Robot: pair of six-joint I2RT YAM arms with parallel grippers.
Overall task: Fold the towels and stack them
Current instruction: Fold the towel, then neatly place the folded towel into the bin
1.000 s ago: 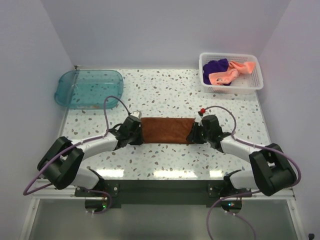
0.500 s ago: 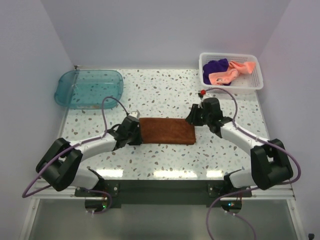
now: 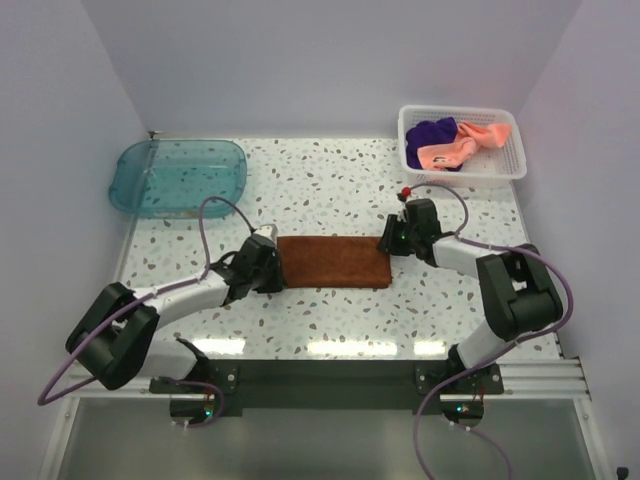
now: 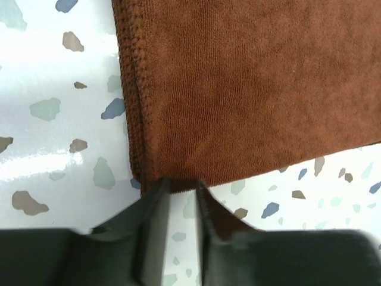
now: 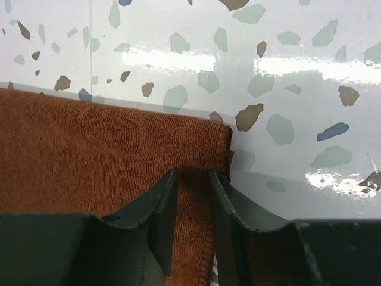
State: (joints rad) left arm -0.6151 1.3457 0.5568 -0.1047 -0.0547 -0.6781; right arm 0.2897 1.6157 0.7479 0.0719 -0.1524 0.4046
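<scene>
The rust brown towel (image 3: 333,260) lies folded into a flat strip at the table's middle. My left gripper (image 3: 275,262) sits at its near left corner; in the left wrist view (image 4: 183,189) the jaws stand narrowly apart over the very edge of the towel (image 4: 238,89). My right gripper (image 3: 390,241) is at the far right corner; in the right wrist view (image 5: 193,176) the narrow jaws have the towel's hemmed edge (image 5: 89,149) between them. The salmon pink towel (image 3: 455,150) and the deep purple towel (image 3: 432,133) lie crumpled in the white mesh basket.
The white mesh basket (image 3: 515,165) stands at the back right corner. The teal translucent tray (image 3: 235,160) stands at the back left. The table is pale with coloured speckles and has walls on three sides.
My right gripper has moved from the towel's near right corner to its far right corner. The towel's right end has shifted slightly. My left gripper has stayed at the near left corner.
</scene>
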